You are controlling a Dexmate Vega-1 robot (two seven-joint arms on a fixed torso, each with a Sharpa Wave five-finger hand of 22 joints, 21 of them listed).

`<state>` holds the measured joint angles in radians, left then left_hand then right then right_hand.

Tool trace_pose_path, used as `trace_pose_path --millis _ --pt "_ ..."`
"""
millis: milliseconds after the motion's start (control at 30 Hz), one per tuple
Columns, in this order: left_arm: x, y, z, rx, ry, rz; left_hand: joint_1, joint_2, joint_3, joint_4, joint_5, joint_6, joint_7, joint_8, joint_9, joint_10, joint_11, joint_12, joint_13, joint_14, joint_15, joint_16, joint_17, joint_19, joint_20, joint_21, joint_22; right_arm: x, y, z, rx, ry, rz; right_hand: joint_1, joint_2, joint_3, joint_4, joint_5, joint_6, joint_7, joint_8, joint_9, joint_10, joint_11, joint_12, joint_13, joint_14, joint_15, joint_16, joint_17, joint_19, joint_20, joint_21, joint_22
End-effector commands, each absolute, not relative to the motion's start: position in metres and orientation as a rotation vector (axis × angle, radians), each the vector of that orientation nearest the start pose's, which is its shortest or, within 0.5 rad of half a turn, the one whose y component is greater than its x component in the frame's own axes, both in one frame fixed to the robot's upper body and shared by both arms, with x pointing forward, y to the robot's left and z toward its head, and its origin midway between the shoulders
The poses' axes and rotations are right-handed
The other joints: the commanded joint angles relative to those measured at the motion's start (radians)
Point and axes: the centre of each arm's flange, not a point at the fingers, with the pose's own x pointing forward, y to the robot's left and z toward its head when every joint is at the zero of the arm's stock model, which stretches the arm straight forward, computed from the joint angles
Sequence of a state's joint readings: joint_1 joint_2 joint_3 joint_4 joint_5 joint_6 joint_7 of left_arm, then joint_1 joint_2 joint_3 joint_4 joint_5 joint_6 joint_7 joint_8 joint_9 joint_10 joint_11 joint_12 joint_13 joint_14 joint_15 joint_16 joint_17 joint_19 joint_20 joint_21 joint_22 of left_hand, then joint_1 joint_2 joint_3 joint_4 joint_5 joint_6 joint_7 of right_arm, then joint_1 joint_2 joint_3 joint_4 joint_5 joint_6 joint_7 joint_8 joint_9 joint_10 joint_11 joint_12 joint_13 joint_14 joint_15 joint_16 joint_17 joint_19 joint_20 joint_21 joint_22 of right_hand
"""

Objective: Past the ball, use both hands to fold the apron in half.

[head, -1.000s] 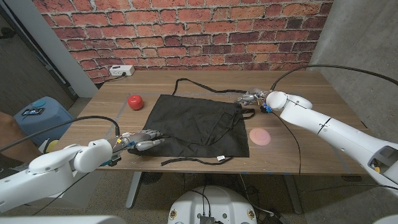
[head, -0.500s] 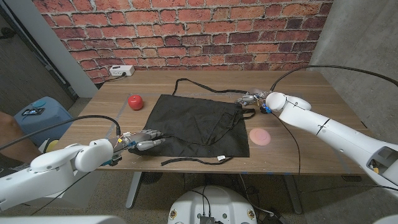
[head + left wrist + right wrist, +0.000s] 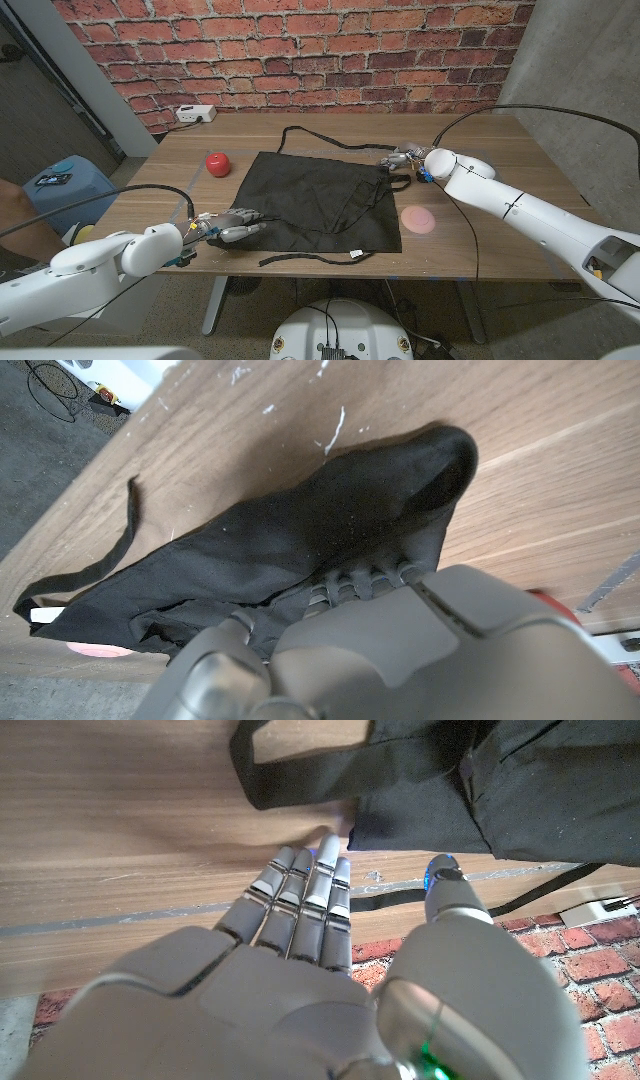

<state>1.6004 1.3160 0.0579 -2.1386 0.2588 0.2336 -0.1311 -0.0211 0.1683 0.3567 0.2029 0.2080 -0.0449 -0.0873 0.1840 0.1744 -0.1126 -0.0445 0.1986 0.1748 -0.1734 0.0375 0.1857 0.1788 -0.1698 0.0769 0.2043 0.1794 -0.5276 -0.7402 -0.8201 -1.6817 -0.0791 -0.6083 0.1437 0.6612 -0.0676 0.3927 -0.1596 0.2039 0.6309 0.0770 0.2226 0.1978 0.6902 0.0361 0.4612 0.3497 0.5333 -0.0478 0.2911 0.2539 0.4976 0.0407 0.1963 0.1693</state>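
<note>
A black apron (image 3: 320, 205) lies spread flat on the wooden table (image 3: 500, 150), with its straps trailing off the far and near edges. A red ball (image 3: 217, 163) sits just off its far left corner. My left hand (image 3: 228, 228) is at the near left corner. In the left wrist view its fingers (image 3: 365, 575) are buried in the bunched apron (image 3: 300, 540), resting open on that corner. My right hand (image 3: 405, 160) is at the far right corner. Its straight fingers (image 3: 315, 890) reach up to the apron (image 3: 520, 790) and a strap loop (image 3: 300, 775), holding nothing.
A pink disc (image 3: 418, 220) lies on the table right of the apron. A white power strip (image 3: 196, 113) sits at the far left by the brick wall. A blue stool (image 3: 62, 180) stands off the table's left side.
My right hand and forearm have edged slightly left toward the apron's far right corner. The left hand and the apron have not moved.
</note>
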Motion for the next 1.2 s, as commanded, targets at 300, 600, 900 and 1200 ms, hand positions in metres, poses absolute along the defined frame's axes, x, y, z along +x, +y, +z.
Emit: trace_pose_path --millis 300,600,900,1200 --pt "0.48 0.327 -0.116 1.543 -0.192 -0.324 -0.001 0.013 -0.006 0.0 0.007 0.001 0.0 -0.001 0.005 0.0 -0.005 0.0 0.004 -0.045 -0.004 0.004 0.002 -0.175 -0.008 0.002 0.003 0.651 -0.195 -0.001 -1.127 -0.135 0.183 0.037 0.007 -0.019 0.001 0.008 0.073 -0.013 0.015 0.008 0.053 -0.019 0.064 0.039 0.068 -0.029 0.034 0.025 0.04 -0.004 0.013 0.005" --pt "0.479 0.324 -0.118 1.546 -0.192 -0.33 0.001 0.014 -0.008 -0.001 0.008 -0.002 -0.002 -0.001 0.005 0.0 -0.004 0.0 0.004 -0.045 -0.006 0.003 0.002 -0.174 -0.009 0.002 0.003 0.648 -0.188 -0.003 -1.129 -0.145 0.173 0.086 0.008 -0.041 -0.004 0.009 0.162 -0.034 0.031 0.023 0.123 -0.049 0.153 0.096 0.153 -0.069 0.083 0.064 0.101 -0.018 0.026 0.008" --pt "0.477 0.322 -0.12 1.549 -0.191 -0.332 0.003 0.016 -0.008 -0.002 0.009 -0.002 -0.002 -0.001 0.004 -0.001 -0.005 -0.001 0.004 -0.046 -0.006 0.002 0.001 -0.173 -0.01 0.002 0.002 0.646 -0.178 -0.002 -1.138 -0.162 0.174 0.176 -0.001 -0.064 -0.012 0.018 0.257 -0.055 0.057 0.047 0.179 -0.103 0.255 0.176 0.25 -0.114 0.157 0.129 0.168 -0.035 0.043 0.014" --pt "0.474 0.318 -0.122 1.545 -0.188 -0.341 0.006 0.018 -0.005 -0.004 0.01 -0.003 -0.004 -0.001 0.004 -0.003 -0.005 -0.002 0.004 -0.048 -0.006 0.001 0.0 -0.173 -0.009 0.001 0.001 0.642 -0.168 -0.001 -1.155 -0.209 0.149 0.301 -0.01 -0.068 -0.021 0.04 0.348 -0.095 0.097 0.072 0.243 -0.147 0.342 0.246 0.321 -0.17 0.217 0.194 0.207 -0.062 0.053 0.017"
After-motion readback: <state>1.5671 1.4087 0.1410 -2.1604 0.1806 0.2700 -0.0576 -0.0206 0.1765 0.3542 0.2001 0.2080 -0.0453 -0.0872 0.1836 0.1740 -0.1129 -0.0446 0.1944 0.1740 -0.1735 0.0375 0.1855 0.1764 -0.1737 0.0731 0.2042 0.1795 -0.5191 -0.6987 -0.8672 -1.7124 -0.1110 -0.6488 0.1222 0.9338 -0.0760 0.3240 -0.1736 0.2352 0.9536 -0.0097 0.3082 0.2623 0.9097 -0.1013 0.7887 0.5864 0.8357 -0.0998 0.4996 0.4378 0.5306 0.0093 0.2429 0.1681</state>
